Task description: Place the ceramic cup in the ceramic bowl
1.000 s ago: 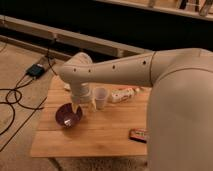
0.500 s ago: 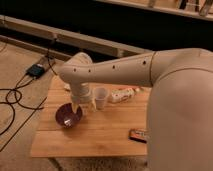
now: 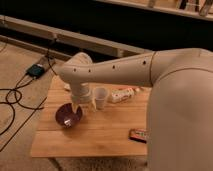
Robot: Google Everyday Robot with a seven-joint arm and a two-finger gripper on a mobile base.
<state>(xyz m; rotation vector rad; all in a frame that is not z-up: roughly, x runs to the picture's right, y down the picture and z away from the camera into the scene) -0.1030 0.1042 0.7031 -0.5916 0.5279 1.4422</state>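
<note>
The small white ceramic cup (image 3: 101, 97) stands upright on the wooden table (image 3: 105, 137). The dark purplish ceramic bowl (image 3: 68, 115) sits to its left, near the table's left edge. My gripper (image 3: 84, 105) hangs down from the pale arm between the two, just over the bowl's right rim and close beside the cup's left side. Its fingers stand apart and the bowl's right rim shows between them. I cannot tell whether the right finger touches the cup. The inside of the bowl looks empty.
A white and red packet (image 3: 122, 94) lies just right of the cup. A dark snack bar (image 3: 138, 134) lies near the table's front right. My own arm fills the right of the view. Cables (image 3: 15, 97) and a black box (image 3: 36, 70) lie on the floor to the left.
</note>
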